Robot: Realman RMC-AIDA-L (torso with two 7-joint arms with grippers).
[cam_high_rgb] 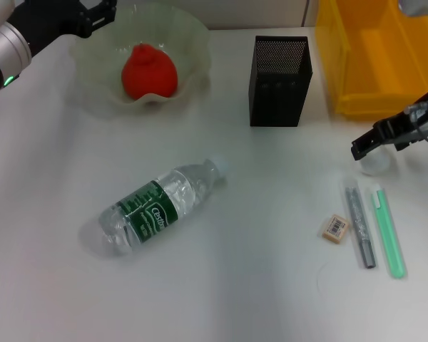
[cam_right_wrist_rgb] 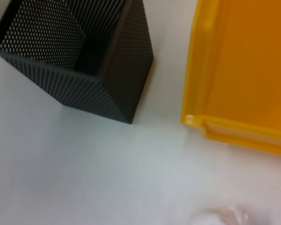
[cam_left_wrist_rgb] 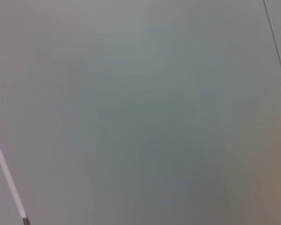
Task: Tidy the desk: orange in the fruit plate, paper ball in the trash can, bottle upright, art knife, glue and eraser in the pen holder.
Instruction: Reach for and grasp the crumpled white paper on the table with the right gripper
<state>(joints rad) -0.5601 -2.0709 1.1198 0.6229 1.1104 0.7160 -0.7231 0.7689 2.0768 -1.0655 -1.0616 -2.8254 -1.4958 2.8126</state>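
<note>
The right end effector (cam_high_rgb: 367, 146) hovers just over the crumpled paper ball (cam_high_rgb: 375, 164), which lies on the surface in front of the yellow trash can (cam_high_rgb: 364, 68); whether its fingers are parted I cannot tell. The ball looks light and crushable: pinch its middle gently. The left end effector (cam_high_rgb: 93, 16) sits by the fruit plate (cam_high_rgb: 192, 35), holding nothing visible.

desk (cam_high_rgb: 257, 299) (white) | bottle (cam_high_rgb: 157, 206) | eraser (cam_high_rgb: 334, 229) | pen holder (cam_high_rgb: 279, 82) | trash can (cam_high_rgb: 378, 57) | fruit plate (cam_high_rgb: 189, 35) | perhaps two pens (cam_high_rgb: 374, 228)

An office-style desk. A plain white tabletop (cam_high_rgb: 257, 299) carries a black mesh pen holder (cam_high_rgb: 280, 80) at upper centre. Stationery lies lower right.
</note>
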